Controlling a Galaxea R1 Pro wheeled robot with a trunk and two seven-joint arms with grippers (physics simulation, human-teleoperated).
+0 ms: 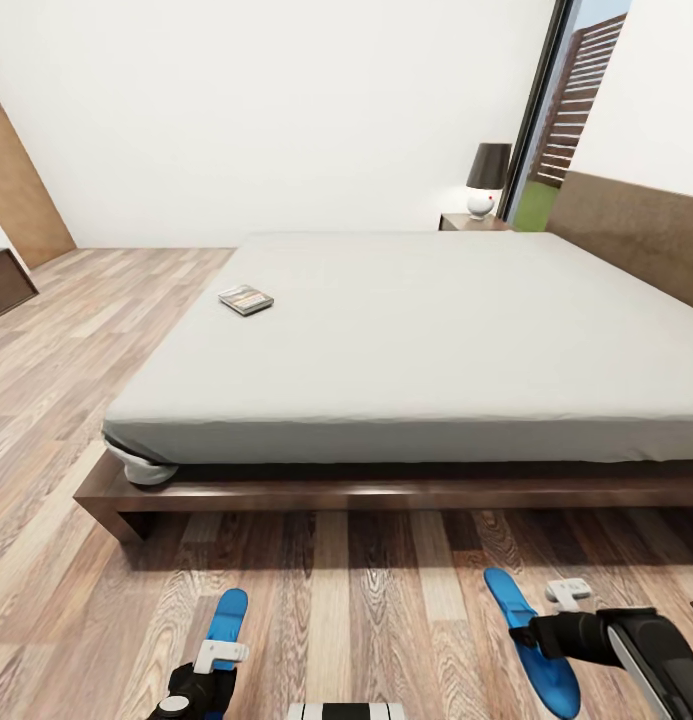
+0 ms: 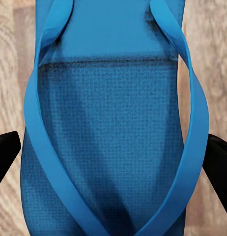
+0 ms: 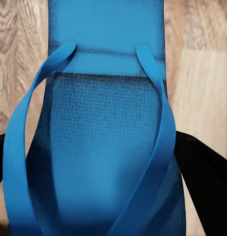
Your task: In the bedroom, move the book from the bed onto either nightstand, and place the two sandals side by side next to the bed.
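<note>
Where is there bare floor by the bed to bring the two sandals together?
The plank strip in front of the bed frame, between the left sandal and the right sandal, is bare. The sandals themselves are held in the left gripper and right gripper. The mattress is bare except for the book.

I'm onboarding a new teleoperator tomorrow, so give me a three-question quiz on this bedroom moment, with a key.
1. True or false: the book lies on the bed.
2. Multiple choice: each blue sandal is A) on the mattress, B) in a gripper, C) on the nightstand.
3. Short answer: what stands on the nightstand beside the headboard?

Key
1. True; it lies near the mattress's left edge.
2. B. The left sandal is held in the left gripper, the right sandal in the right gripper, apart, not yet side by side.
3. A lamp with a dark shade.
</note>
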